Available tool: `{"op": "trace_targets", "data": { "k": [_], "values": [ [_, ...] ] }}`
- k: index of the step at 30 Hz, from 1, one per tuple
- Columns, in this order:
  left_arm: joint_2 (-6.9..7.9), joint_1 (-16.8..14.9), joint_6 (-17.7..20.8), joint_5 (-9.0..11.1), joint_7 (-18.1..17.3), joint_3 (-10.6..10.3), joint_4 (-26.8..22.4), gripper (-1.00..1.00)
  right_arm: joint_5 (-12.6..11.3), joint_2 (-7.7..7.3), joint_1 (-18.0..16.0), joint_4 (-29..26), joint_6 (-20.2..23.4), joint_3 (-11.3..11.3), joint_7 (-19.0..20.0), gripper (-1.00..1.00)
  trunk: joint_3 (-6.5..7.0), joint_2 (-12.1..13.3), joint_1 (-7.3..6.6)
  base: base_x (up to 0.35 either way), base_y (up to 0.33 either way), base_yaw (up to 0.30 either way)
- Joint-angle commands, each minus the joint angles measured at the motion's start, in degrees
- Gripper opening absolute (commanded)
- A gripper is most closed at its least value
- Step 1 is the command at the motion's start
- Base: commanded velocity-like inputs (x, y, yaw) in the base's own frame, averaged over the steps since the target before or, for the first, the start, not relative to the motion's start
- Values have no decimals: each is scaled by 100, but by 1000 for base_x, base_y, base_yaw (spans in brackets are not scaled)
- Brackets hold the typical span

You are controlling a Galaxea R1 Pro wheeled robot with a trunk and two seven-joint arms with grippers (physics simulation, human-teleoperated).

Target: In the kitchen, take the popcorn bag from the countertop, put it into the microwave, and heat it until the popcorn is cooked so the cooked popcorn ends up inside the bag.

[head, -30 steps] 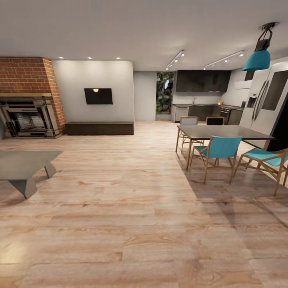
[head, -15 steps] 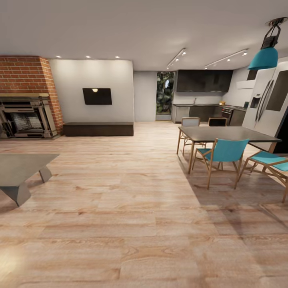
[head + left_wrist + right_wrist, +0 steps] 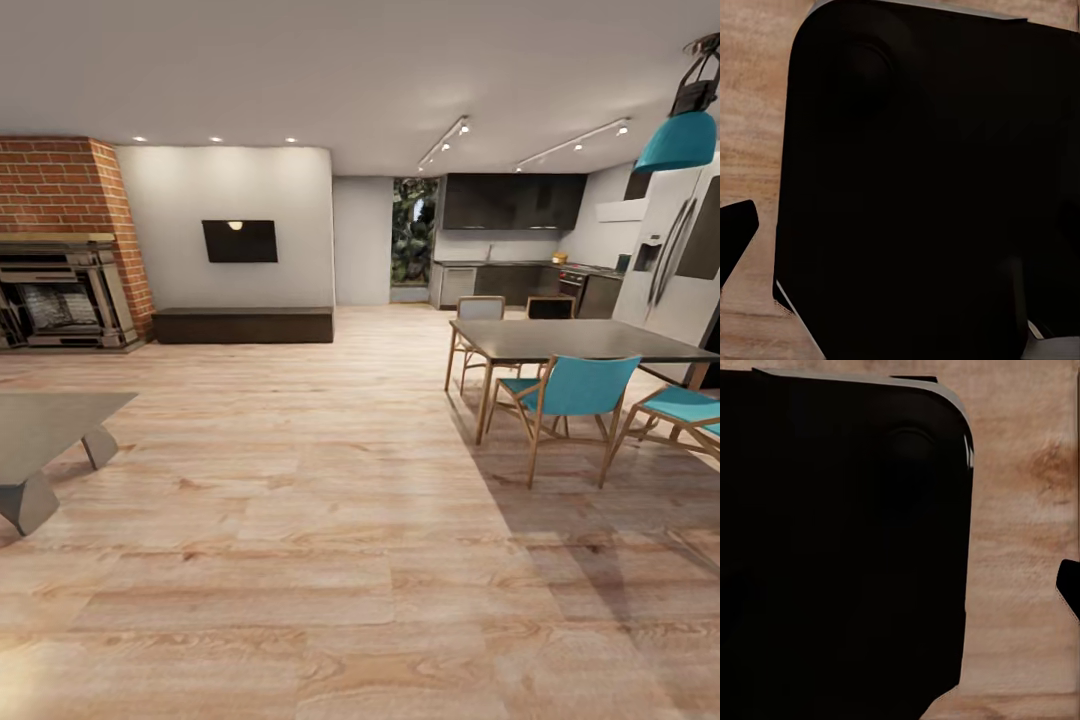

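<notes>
- Head view: a big room with a wood floor (image 3: 300, 520). The kitchen is far off at the back, past the dining table (image 3: 585, 342) and blue chairs (image 3: 572, 392). The countertop (image 3: 500, 264) shows there, tiny. The popcorn bag is too small to make out.
- Left wrist view: a big black robot part (image 3: 930, 187) over wood floor. I cannot tell if the fingers are apart.
- Right wrist view: a black part (image 3: 840, 547) over floor too; cannot tell either.

Around one dining table (image 3: 585, 340), four chairs are counted: two teal chairs (image 3: 570, 395) on its near side, two wooden chairs (image 3: 477, 310) beyond it.
</notes>
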Motion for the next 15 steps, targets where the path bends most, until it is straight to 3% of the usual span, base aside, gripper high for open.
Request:
{"op": "trace_targets", "data": {
  "k": [1, 12, 15],
  "values": [
    [-1, 2, 6, 36, 3, -3, -7, 100, 2, 0, -1, 1, -18, -4, -16, 100, -4, -2, 3, 322, 0, 0],
    [7, 2, 19, 36, 3, -7, -7, 100, -1, 3, -1, 1, -17, -11, -18, 100, -4, -2, 3, 322, 0, 2],
    [8, 2, 19, 36, 4, -7, -7, 100, 1, -2, -1, 1, -25, -4, -17, 100, -4, -2, 3, 322, 0, 139]
  ]
}}
